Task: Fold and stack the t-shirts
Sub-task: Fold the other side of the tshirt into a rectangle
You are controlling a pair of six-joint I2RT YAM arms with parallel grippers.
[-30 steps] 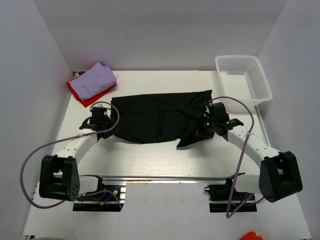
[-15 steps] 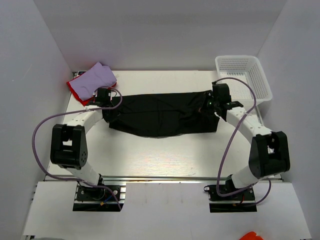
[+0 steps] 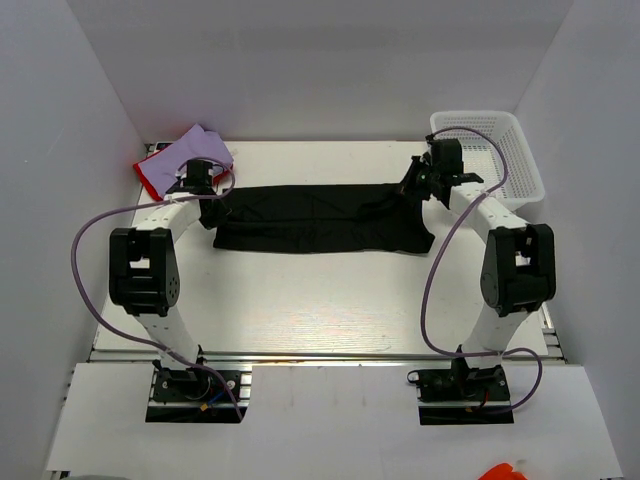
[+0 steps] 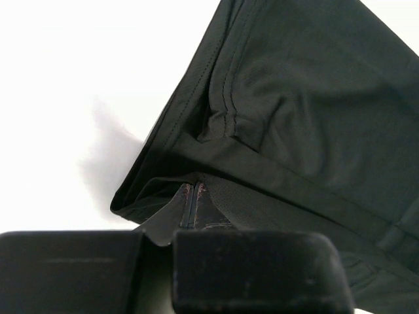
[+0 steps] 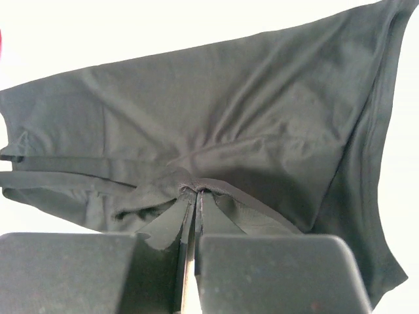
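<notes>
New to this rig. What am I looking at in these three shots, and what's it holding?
Two robot arms stand bolted at the near edge of a table. One picture looks down from above and behind them; the other two come from a camera on each wrist. The left claw and the right claw are each shut on one end of the black t-shirt, stretched between them. Far left, a lavender t-shirt lies on a red t-shirt; far right stands a white mesh basket.

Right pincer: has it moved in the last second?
Yes. The right pincer, shut on the black t-shirt, went away from the near edge and now sits level with the white mesh basket, just left of it.
</notes>
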